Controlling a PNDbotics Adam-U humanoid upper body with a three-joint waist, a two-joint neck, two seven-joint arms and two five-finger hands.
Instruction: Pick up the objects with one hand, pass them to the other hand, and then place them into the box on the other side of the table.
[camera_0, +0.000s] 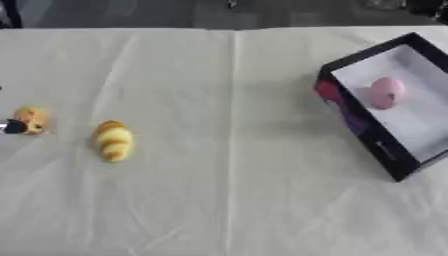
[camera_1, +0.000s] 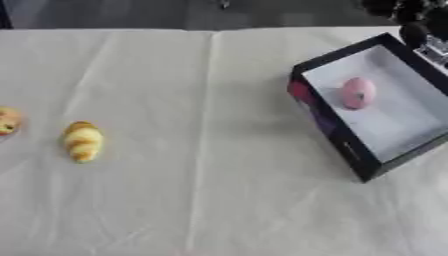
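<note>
On the table, a yellow croissant-shaped object lies left. Further left, a small orange object is near the left hand; finger state undeterminable. Right: black box containing pink object. Right hand beyond box; finger state undeterminable.

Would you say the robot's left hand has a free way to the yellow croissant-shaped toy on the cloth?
Probably yes: the croissant toy lies alone on bare cloth on the left side, with only a small orange toy apart from it. How the left hand stands is unclear.
</note>
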